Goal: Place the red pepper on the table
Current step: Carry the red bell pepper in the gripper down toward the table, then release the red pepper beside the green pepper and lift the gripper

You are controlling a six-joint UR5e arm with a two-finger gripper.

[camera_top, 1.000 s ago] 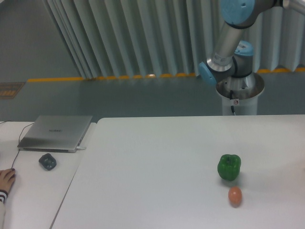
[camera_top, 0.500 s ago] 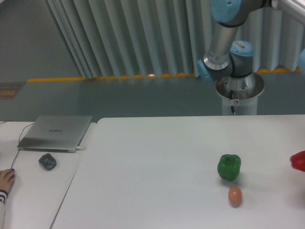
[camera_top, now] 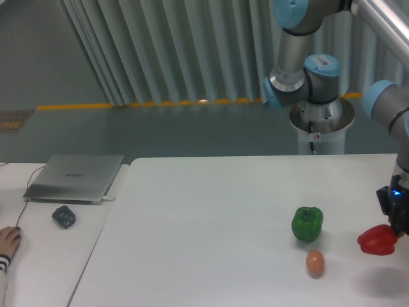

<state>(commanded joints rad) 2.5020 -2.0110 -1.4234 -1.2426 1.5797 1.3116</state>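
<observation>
At the right edge, the gripper [camera_top: 395, 225] hung above the bench [camera_top: 211, 211], jaws clamped on the red pepper [camera_top: 377, 240], which sat clear of the surface with a faint shadow under it. Its long axis lay roughly sideways; stem direction couldn't be made out. The green pepper [camera_top: 307, 224] stood nearby on its left, with 1 egg-shaped thing [camera_top: 315, 263] just below that.

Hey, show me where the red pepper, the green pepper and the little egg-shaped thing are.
red pepper [camera_top: 377, 240], fixed camera, middle of its glossy body.
green pepper [camera_top: 307, 224], fixed camera, centre of its front.
egg-shaped thing [camera_top: 315, 263], fixed camera, its middle.
</observation>
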